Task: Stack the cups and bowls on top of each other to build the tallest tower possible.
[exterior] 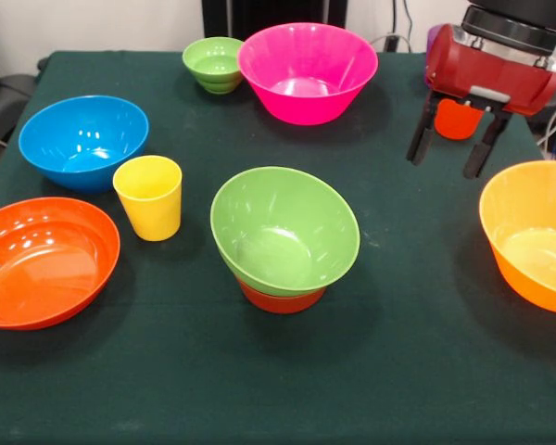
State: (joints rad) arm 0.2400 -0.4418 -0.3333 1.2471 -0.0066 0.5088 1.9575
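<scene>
Green on red-orange was all we had built: the medium green bowl [285,232] sat on the small red-orange bowl [280,298], every other piece stood loose on the surface [259,389], and the gripper [450,149] hung with jaws parted and empty.

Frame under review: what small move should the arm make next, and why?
Probably lower toward the large yellow-orange bowl: the open, empty pincer hovers just beside it, and the medium green bowl on the small red-orange bowl looks ready for another.
</scene>
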